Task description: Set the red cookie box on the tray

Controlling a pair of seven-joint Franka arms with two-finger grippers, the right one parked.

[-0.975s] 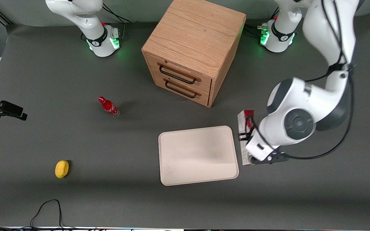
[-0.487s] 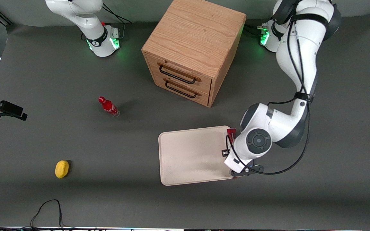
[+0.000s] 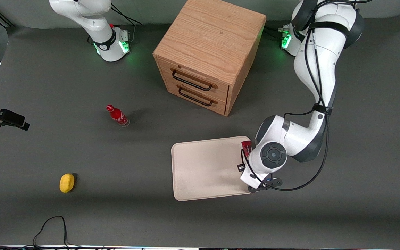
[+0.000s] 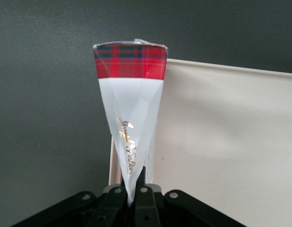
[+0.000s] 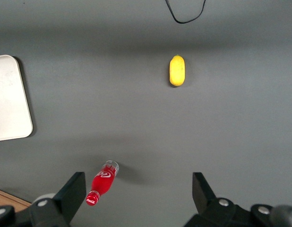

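My left gripper (image 4: 135, 183) is shut on the red cookie box (image 4: 131, 106). I hold the box edge-on, so it shows a white side with gold script and a red tartan end. It hangs over the rim of the cream tray (image 4: 231, 142) at the edge toward the working arm's end of the table. In the front view only a red corner of the box (image 3: 246, 146) shows beside the arm's round wrist (image 3: 268, 158), which hides the fingers. The tray (image 3: 207, 166) lies flat in front of the cabinet, nearer the camera.
A wooden two-drawer cabinet (image 3: 208, 55) stands farther from the camera than the tray. A small red soda bottle (image 3: 117, 116) and a yellow lemon-like object (image 3: 67, 182) lie toward the parked arm's end. A black cable (image 3: 50, 225) loops at the near table edge.
The arm has carried the box from beside the tray toward the parked arm's end, so it now hangs over the tray's rim. The wrist has dropped lower.
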